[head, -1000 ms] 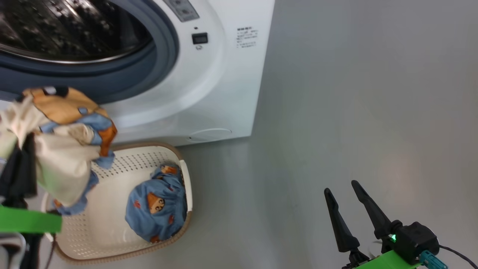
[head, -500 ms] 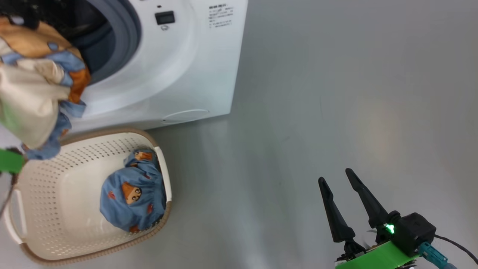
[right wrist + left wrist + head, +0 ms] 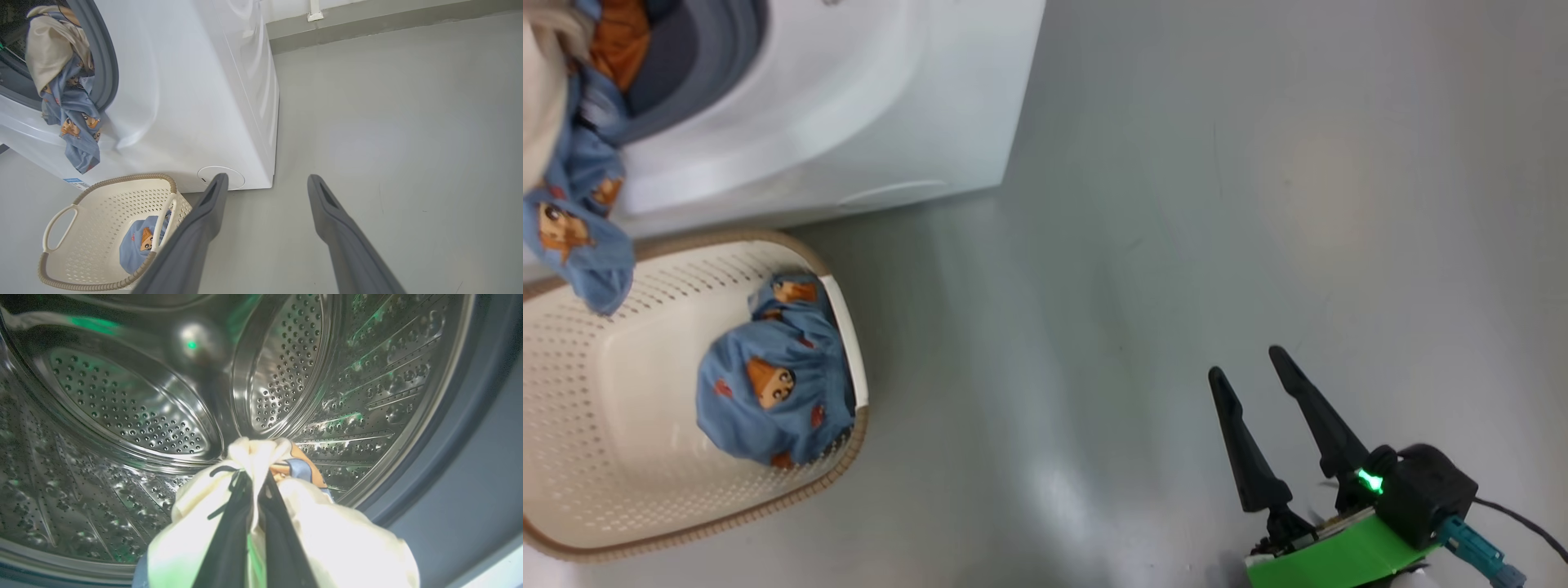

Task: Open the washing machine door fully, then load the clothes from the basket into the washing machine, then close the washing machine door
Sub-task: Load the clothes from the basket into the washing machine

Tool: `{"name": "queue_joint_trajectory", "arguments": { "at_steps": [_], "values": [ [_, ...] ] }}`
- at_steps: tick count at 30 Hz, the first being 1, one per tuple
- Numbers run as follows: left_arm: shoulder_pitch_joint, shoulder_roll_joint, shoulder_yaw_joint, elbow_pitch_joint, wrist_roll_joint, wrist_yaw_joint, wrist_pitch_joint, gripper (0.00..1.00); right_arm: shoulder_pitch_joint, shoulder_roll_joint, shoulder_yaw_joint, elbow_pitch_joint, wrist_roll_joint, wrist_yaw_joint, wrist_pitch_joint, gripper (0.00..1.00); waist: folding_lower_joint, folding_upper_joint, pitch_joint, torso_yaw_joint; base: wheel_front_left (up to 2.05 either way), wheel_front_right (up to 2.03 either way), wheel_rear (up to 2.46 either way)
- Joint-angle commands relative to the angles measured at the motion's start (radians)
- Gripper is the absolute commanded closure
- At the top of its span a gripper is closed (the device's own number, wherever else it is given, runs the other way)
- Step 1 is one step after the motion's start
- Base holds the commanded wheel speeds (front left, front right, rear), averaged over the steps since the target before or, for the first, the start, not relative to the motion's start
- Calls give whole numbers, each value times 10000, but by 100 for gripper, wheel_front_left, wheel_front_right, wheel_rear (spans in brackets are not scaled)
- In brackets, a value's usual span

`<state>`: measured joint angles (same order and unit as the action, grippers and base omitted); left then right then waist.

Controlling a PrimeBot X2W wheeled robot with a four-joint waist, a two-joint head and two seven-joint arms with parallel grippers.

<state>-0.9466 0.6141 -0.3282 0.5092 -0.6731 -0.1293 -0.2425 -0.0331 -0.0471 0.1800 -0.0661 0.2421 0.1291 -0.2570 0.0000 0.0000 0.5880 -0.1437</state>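
The white washing machine stands at the upper left with its mouth open; the washing machine door is out of view. My left gripper is shut on one of the clothes, cream side up, and holds it at the rim of the steel drum. The blue bear-print end of this garment hangs down over the grey-blue seal and the machine's front. The other garment lies bunched in the cream basket on the floor below. My right gripper stands open and empty over bare floor, far to the right.
The basket sits close against the machine's front, below a round white cap and a blue label. Grey floor spreads to the right. A wall with a grey skirting runs behind the machine.
The head camera has swung, shifting the whole picture up and left. The held garment has gone from above the basket up to the machine's mouth. The right gripper stays open.
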Motion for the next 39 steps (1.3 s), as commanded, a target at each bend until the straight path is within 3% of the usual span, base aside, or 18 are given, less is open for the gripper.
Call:
{"name": "queue_joint_trajectory", "arguments": {
  "at_steps": [1,7,16,27,33,39],
  "values": [
    [-405,594,249,26,-174,-14,70,100,-90,-31,280,-261,82,16,-48,0,0,0,413,-90,0,0,0],
    [-1480,532,-267,931,-800,-14,371,100,-205,-31,372,-397,128,16,-48,0,0,0,891,-210,0,0,0],
    [-2725,1020,-1305,1419,-1326,-14,723,100,-271,-31,564,-495,149,16,-48,0,0,0,1713,-232,0,0,0],
    [-4089,1659,-2023,1687,-1168,-14,-19,100,-313,-31,911,-504,406,16,-48,0,0,0,2356,-441,0,0,0],
    [-4793,1735,-693,956,94,94,-187,100,-313,-31,1091,-513,499,16,-48,0,0,0,2580,-659,0,0,0],
    [-4182,1313,997,-54,1308,59,-190,100,-361,-31,1189,-452,571,16,-48,0,0,0,2561,-765,0,0,0]
  ]
}}
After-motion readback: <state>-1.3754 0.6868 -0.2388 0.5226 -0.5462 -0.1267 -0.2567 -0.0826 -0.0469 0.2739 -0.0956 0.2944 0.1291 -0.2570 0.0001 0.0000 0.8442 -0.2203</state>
